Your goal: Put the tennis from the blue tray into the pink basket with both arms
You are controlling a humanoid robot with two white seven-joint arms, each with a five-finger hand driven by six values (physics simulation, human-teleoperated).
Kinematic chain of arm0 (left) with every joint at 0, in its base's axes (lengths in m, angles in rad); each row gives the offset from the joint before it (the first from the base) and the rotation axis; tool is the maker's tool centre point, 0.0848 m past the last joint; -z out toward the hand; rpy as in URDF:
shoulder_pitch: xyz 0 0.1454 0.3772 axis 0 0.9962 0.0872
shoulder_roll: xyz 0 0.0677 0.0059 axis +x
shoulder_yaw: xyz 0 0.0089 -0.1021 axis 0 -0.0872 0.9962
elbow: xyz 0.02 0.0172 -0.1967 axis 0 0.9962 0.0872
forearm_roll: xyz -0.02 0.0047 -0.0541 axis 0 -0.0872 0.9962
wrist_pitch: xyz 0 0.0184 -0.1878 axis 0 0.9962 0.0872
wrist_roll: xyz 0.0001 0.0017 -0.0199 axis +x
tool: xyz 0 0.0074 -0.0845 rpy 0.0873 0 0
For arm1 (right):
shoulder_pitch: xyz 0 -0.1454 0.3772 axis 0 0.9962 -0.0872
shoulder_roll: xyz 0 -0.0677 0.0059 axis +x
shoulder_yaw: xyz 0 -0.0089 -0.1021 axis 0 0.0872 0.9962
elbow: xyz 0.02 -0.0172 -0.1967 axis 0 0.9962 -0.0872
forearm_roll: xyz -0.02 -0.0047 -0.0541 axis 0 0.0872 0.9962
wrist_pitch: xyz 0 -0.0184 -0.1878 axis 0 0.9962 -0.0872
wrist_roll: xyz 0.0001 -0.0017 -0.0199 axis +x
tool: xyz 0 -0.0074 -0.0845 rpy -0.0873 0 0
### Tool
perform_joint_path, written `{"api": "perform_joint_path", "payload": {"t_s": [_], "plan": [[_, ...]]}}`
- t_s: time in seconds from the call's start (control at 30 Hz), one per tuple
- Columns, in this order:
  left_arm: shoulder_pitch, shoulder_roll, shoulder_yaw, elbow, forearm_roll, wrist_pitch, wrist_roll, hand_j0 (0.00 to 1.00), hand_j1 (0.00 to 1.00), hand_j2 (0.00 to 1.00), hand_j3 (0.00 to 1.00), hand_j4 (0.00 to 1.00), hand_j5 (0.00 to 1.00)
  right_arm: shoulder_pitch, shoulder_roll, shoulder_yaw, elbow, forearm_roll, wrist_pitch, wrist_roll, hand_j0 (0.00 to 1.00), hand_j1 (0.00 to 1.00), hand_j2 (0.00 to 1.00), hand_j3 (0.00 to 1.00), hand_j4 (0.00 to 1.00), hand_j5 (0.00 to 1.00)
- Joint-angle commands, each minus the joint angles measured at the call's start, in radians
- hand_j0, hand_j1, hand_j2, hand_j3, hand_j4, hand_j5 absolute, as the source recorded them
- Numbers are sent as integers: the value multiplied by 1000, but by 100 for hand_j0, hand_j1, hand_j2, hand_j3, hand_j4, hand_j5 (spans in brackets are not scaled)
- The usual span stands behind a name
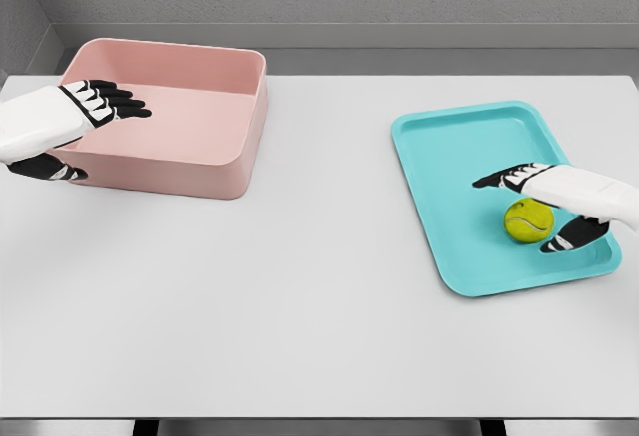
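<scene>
Head view: right hand point(539, 207), fingers spread, straddles the tennis ball point(528, 220) on the blue tray point(439, 157) at four o'clock; left hand point(70, 127) waits open over the pink basket point(200, 162) at ten o'clock; transfer unstarted.

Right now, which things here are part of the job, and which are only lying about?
Job:
ball
tray
basket
right robot hand, open around the ball
left robot hand, open at the basket's left wall

Lying about:
nothing; only the table below
</scene>
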Motion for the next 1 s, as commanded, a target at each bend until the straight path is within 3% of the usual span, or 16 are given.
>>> {"api": "perform_joint_path", "payload": {"t_s": [0.0, 0.07, 0.3, 0.63, 0.77, 0.87, 0.97], "plan": [[0, 2, 1, 0, 7, 1, 0, 100, 100, 100, 100, 100, 100, 0, -2, -6, 31, -11, 24, 1, 100, 100, 100, 100, 100, 100], [0, 10, 1, 0, 6, 1, 0, 100, 100, 100, 100, 100, 100, 2, 0, 2, 32, -9, 121, 7, 100, 100, 100, 100, 100, 100], [2, 28, -7, -49, 6, 1, -14, 100, 100, 100, 100, 100, 100, 3, 21, 47, 69, 3, 175, 10, 100, 100, 100, 100, 100, 100], [8, 41, -4, -46, 6, 1, -14, 100, 100, 100, 100, 100, 100, -2, 25, 48, 52, 5, 178, 12, 100, 100, 100, 100, 100, 100], [8, 41, -4, -46, 6, 1, -14, 100, 100, 100, 100, 100, 100, -2, 25, 57, 58, 6, 235, 33, 100, 100, 100, 100, 100, 100], [8, 41, -4, -46, 6, 1, -14, 100, 100, 100, 100, 100, 100, -2, 25, 59, 57, 8, 236, 33, 93, 93, 93, 93, 93, 93], [8, 41, -4, -46, 6, 1, -14, 100, 100, 100, 100, 100, 100, -23, 32, 59, 55, 8, 253, 33, 93, 93, 93, 93, 93, 93]]}}
